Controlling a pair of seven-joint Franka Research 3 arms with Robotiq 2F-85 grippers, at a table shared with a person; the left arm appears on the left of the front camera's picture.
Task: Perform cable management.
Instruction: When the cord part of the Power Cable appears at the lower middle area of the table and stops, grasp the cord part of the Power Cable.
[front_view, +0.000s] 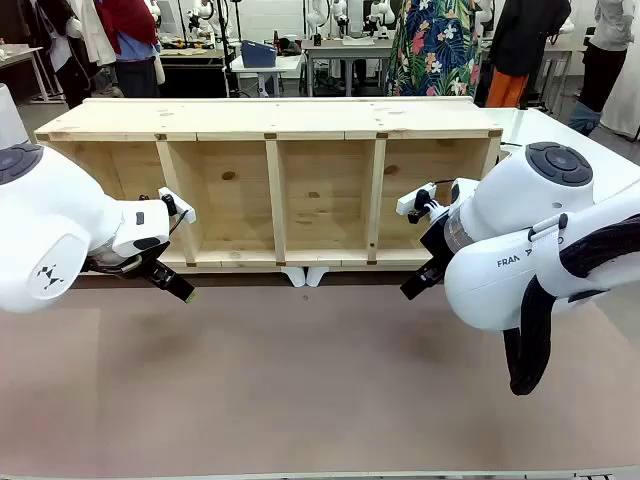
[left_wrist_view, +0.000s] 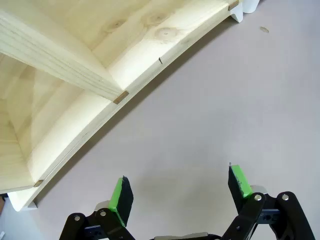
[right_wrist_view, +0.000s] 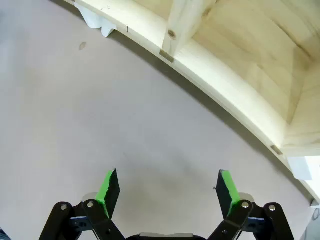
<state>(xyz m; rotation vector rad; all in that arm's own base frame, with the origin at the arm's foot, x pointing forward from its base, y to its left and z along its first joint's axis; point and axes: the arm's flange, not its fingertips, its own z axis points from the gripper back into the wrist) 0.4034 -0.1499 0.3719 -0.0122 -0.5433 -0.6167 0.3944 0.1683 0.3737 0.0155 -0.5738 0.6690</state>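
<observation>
Left hand (left_wrist_view: 180, 189): wide open, with nothing between its green pads (left_wrist_view: 119, 195). It hangs low over the worktop, just in front of the left end compartment of the shelf.
Right hand (right_wrist_view: 168, 189): also wide open and holding nothing. It is low, just in front of the right end compartment.
Ground before the hands: bare pinkish-brown worktop (front_view: 300, 390), then the lower front board of the shelf.
Shelf: long pale pine wood shelf (front_view: 275, 195), lying with four open compartments turned toward the robot. Two small white pieces (front_view: 305, 276) stick out under its middle.
Risk, collision: both hands are near the front board. In my judgement, a reach into a compartment at this low height could knock the fingers against that board or against a divider.
Risk, empty grasp: closing now would catch nothing, because only bare worktop lies between the pads.
Risk, snagging: I judge that a cord pulled past the dividers or the white pieces could hook on them and shift the shelf.
Cable: I cannot tell where the thin black power cable lies. It is not between the fingers of either hand, and not on the worktop strip between the hands and the shelf, so it must first be found.
</observation>
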